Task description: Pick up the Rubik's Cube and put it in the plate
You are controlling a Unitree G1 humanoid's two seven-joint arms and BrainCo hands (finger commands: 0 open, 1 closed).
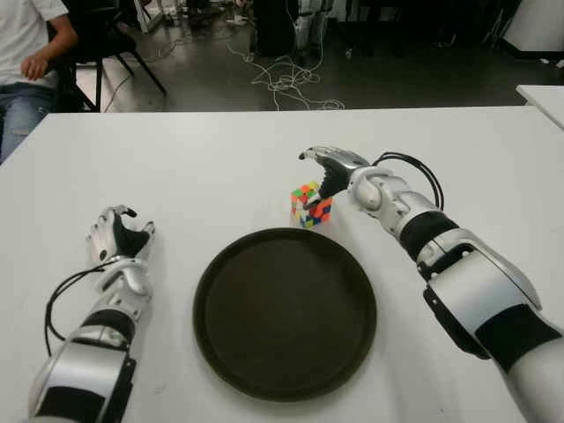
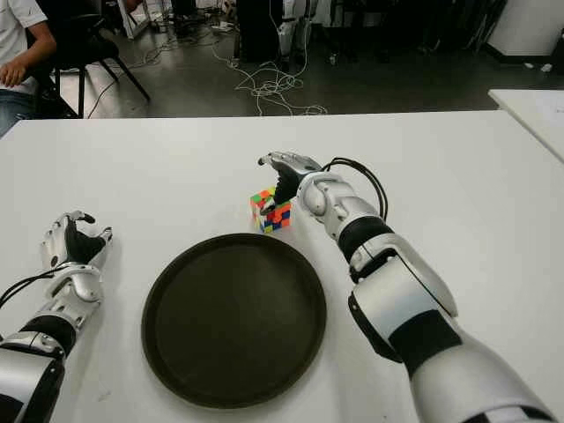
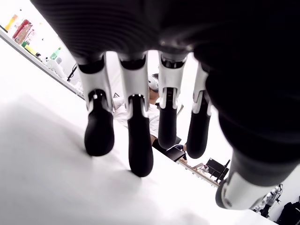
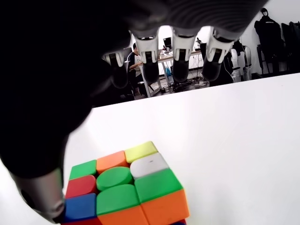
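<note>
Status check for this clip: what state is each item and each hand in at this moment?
Rubik's Cube: on the table, just beyond the plate's far rim, not gripped.
Plate: empty, flat on the table.
Right hand: over the cube, fingers open.
Left hand: left of the plate, fingers relaxed, holding nothing.

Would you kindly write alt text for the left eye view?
The right hand hovers open over a Rubik's Cube on a white table, just beyond a dark round plate. The left hand shows left of the plate, holding nothing.
</note>
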